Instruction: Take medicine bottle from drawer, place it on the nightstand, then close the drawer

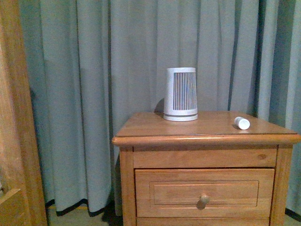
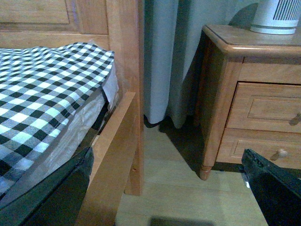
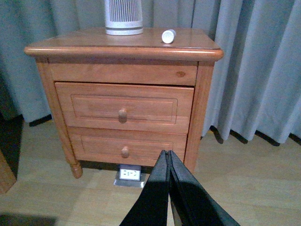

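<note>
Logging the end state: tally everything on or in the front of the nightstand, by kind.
Medicine bottle lying on its side on the nightstand top: 1
Ribbed device standing upright: 1
Drawers, upper sticking out slightly at its right side: 2
Round knobs: 2
Total: 6

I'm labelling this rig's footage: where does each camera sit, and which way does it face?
Front: on the body, facing the orange-brown wooden nightstand top; no arm shows.
Left wrist: low, facing the checked bedding and the nightstand's side; dark jaws at the edges.
Right wrist: back from the nightstand, facing the upper drawer; jaws shut.
Shared: front and right wrist show the tiny white medicine bottle lying on top.
</note>
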Controlling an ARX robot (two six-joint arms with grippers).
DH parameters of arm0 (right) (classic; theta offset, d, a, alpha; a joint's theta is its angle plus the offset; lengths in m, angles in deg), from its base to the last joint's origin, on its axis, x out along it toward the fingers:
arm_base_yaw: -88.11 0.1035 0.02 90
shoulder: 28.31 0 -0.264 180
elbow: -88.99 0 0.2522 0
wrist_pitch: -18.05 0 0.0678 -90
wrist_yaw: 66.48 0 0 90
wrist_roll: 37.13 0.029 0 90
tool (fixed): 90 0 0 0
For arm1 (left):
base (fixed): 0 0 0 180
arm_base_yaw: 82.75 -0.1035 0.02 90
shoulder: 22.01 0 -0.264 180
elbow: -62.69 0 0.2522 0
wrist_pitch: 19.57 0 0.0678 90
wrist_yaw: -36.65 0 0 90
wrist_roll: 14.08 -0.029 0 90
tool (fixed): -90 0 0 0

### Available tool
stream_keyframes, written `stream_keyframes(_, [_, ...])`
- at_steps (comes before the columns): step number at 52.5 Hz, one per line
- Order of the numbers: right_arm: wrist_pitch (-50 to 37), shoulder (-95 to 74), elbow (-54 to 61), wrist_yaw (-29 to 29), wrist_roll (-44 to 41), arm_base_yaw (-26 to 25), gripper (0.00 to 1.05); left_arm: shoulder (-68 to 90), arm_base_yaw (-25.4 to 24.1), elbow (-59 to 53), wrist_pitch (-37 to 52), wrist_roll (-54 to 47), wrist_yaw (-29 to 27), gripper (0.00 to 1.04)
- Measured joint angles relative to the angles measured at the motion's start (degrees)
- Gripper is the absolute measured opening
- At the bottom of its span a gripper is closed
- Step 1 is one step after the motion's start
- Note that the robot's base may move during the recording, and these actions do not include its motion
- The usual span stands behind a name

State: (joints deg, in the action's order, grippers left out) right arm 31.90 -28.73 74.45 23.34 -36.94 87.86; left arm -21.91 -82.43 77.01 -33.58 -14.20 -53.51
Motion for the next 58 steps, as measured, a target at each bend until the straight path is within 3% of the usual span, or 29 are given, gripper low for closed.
stream_keyframes(13, [0.0, 0.0, 0.0, 0.0, 0.0, 0.0, 0.03, 0.0, 0.0, 0.0, 0.0, 0.0, 0.0, 0.98])
stream_keyframes(43, [0.0, 0.0, 0.0, 0.0, 0.0, 0.0, 0.97, 0.0, 0.0, 0.0, 0.0, 0.0, 0.0, 0.98])
stream_keyframes(58, [0.0, 0.0, 0.0, 0.0, 0.0, 0.0, 0.98, 0.0, 0.0, 0.0, 0.0, 0.0, 0.0, 0.98])
